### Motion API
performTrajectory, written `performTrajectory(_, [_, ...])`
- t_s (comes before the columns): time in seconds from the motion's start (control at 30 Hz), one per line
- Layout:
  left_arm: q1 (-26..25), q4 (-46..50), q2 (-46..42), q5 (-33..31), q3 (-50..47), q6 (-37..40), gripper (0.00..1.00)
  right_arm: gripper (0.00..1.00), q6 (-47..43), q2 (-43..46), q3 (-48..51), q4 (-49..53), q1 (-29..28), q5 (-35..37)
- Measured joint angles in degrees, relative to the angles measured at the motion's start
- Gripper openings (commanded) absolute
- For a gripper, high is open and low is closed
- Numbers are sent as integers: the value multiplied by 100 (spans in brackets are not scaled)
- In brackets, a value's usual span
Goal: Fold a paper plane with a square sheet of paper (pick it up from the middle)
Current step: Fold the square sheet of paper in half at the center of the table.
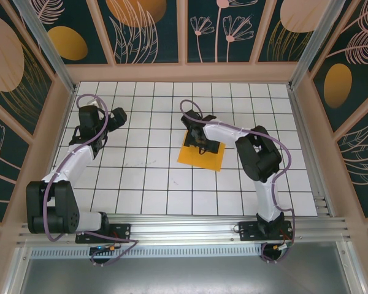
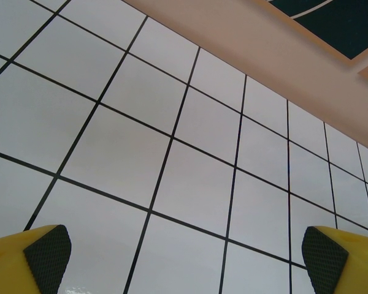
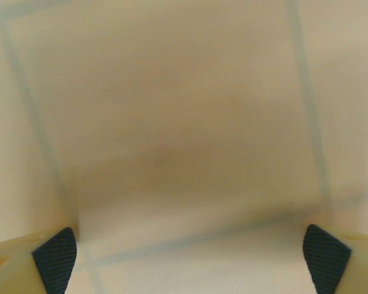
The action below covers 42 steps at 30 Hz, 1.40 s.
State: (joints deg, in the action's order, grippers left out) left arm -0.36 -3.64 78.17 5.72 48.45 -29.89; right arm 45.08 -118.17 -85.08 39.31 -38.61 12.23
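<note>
Two claws are spread wide, and neither one is pinching anything. Your right claw (image 1: 202, 142) hangs low over the thin orange-yellow square sheet of paper (image 1: 193, 159). The sheet lies flat on the white tiled tabletop (image 1: 147, 184), just right of the middle of the top picture. In the right wrist picture the sheet is so close that it looks blurry, with one dark pad (image 3: 55, 266) in each bottom corner. Your left claw (image 1: 118, 116) hangs well apart at the upper left, over bare tiles.

I think your step now is to pick the sheet up from its middle. Go straight down, slowly, until both pads touch it. Then squeeze gently so a small bump of paper rises between them. Don't drag sideways, or the thin sheet may slide or wrinkle.
</note>
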Motion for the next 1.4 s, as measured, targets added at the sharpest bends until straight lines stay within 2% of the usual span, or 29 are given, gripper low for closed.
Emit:
performTrajectory(0.17, [0,50,0,31,0,0,98,99,-118,0,-317,160,28,-153])
performTrajectory(0.73, [0,94,116,52,33,0,99,99,-175,-306,-280,243,129,-374])
performTrajectory(1.4, [0,138,184,52,103,0,99,78,-234,-192,-63,87,151,-326])
